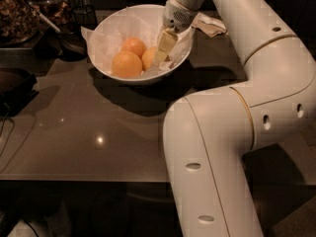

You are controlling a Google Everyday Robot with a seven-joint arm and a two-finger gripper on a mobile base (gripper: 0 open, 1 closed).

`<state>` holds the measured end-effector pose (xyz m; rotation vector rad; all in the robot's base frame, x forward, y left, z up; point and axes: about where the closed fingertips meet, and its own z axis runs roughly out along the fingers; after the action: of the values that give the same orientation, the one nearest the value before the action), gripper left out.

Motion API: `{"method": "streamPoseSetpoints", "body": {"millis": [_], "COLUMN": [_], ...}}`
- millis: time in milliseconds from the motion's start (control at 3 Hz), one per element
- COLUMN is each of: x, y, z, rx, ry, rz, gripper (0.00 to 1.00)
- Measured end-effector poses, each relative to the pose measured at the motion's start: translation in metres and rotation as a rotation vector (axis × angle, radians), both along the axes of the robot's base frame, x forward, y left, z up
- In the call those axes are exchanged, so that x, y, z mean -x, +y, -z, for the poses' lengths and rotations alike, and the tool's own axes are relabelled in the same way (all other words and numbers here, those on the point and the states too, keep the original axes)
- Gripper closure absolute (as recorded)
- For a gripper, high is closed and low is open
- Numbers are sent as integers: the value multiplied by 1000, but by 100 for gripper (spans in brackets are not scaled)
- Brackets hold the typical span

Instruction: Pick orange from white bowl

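Observation:
The white bowl, lined with crinkled white paper, stands at the back of the dark table. Three oranges lie in it. The paler orange is on the right, half hidden behind my gripper. A larger deeper-orange fruit lies in front and a smaller one behind. My gripper reaches down into the bowl's right side, right at the paler orange and over its right half. It is not holding the fruit.
My white arm fills the right half of the view. A crumpled cloth lies behind the bowl on the right. Dark containers and a black ladle-like dish stand at the back left. A black object sits at the left edge.

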<state>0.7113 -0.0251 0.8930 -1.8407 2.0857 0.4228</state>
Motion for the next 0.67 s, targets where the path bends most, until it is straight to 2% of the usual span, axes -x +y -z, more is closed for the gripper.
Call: {"method": "streamPoseSetpoints", "body": {"millis": [667], "x": [6], "y": [5], "z": [5], "rx": [0], "ry": [27], "rz": [-4], "gripper": [32]}}
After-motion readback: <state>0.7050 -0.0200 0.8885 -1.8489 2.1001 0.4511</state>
